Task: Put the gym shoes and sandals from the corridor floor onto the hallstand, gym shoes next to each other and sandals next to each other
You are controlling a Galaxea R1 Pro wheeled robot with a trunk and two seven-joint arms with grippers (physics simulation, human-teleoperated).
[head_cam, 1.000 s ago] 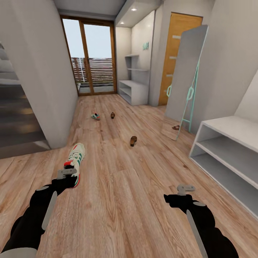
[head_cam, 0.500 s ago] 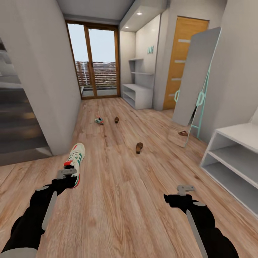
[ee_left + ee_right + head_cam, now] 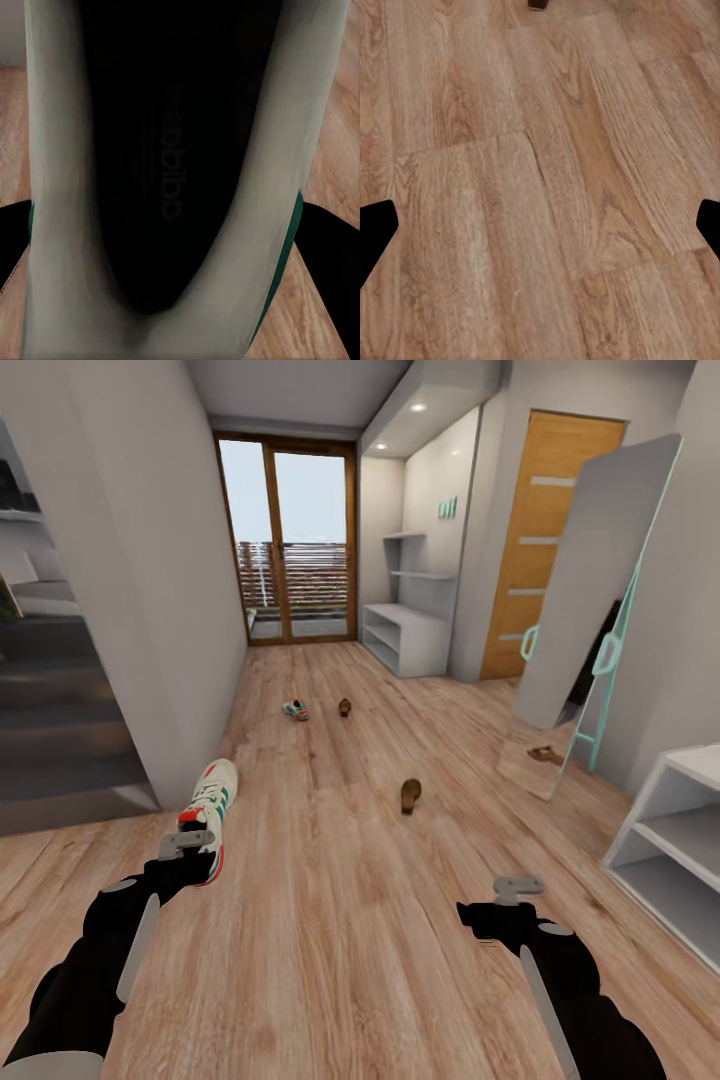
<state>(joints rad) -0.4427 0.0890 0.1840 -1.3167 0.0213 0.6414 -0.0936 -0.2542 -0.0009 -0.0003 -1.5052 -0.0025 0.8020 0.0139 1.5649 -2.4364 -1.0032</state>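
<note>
A wood-plank corridor floor [image 3: 340, 920] runs toward a glass door [image 3: 290, 540]. The left gripper [image 3: 190, 847] clamps a gym shoe [image 3: 208, 800] by its heel, toe pointing down the corridor. The right gripper [image 3: 515, 890] is spread, empty.

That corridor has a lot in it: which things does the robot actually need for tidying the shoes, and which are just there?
Part of the job:
- gym shoe held in the left hand
- second gym shoe on the floor
- near sandal
- far sandal
- white shoe rack

Just there:
- leaning mirror
- orange door
- far white shelving
- glass doors
</note>
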